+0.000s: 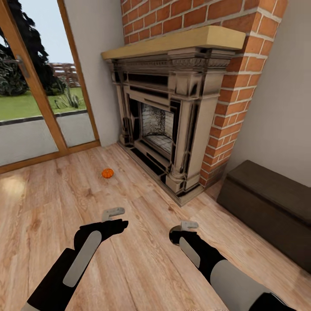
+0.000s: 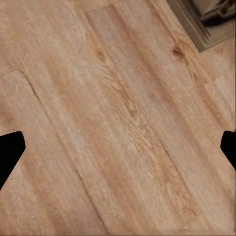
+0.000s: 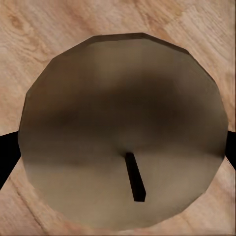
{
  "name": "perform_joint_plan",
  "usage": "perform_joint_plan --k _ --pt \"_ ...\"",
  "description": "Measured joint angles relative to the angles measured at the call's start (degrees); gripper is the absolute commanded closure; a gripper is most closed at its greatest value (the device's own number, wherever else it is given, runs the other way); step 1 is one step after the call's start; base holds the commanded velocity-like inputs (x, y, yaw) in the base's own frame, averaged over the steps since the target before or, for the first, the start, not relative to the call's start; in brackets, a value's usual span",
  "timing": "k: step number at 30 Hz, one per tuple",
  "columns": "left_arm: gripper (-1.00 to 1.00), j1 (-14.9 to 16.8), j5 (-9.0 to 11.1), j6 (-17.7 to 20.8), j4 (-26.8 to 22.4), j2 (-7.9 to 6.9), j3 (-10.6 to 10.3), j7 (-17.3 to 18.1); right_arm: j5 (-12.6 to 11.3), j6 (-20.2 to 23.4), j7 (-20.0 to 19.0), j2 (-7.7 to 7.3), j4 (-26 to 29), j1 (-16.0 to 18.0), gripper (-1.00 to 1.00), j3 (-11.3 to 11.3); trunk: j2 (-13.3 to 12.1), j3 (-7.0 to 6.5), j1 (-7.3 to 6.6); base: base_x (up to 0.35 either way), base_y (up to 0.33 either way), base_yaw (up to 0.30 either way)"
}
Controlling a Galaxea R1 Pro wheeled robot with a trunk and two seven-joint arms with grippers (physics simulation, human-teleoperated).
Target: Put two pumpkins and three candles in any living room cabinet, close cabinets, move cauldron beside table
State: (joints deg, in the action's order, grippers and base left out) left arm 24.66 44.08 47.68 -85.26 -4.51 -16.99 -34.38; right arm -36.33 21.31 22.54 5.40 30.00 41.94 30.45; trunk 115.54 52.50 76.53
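Observation:
A small orange pumpkin (image 1: 107, 173) lies on the wood floor in front of the fireplace, well ahead of my left gripper (image 1: 120, 218). That gripper hangs open over bare planks, its dark fingertips (image 2: 11, 150) wide apart with nothing between them. In the right wrist view a round beige candle (image 3: 123, 98) with a dark wick sits between the fingers, and my right gripper (image 1: 183, 230) is shut on it. The long low dark-brown cabinet (image 1: 270, 203) stands against the wall at the right, with its fronts closed as far as I can see.
A brick fireplace (image 1: 172, 108) with a pale mantel stands straight ahead, its stone base (image 2: 201, 29) jutting onto the floor. Glass patio doors (image 1: 30, 108) fill the left wall. Wood floor (image 1: 142, 268) stretches around both arms.

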Motion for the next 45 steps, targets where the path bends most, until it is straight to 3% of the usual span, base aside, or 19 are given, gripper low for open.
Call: perform_joint_plan --k 45 --pt "-1.00 0.0 0.0 0.0 0.8 0.00 -0.1 0.0 0.0 0.0 0.0 0.05 0.0 0.0 1.00 0.0 -18.1 -8.08 -9.89 -0.021 0.000 -0.279"
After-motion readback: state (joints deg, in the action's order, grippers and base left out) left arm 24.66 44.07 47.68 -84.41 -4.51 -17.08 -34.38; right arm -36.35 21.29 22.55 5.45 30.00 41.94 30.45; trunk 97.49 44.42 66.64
